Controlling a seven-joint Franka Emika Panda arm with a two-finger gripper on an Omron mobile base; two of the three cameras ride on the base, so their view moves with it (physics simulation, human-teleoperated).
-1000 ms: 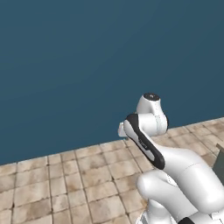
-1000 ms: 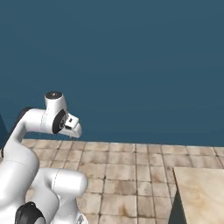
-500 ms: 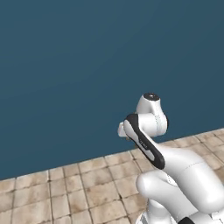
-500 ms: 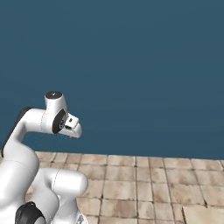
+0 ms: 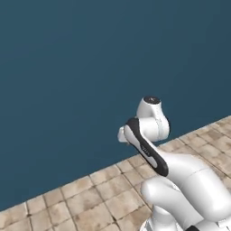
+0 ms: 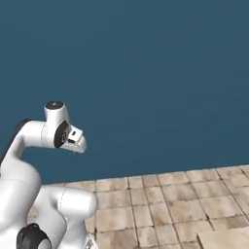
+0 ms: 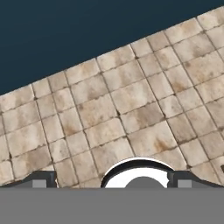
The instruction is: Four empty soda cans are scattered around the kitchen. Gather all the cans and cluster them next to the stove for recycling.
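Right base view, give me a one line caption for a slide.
White arm folded at lower left before a blue wall, above tan tiled floor.

One blue wall [image 5: 81, 67], one tiled floor [image 7: 131, 109], one counter corner [image 6: 226, 239].

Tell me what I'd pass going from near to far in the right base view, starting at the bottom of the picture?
Near to far: the robot's white arm at the lower left, then the tan tiled floor, then the dark blue wall where the floor ends.
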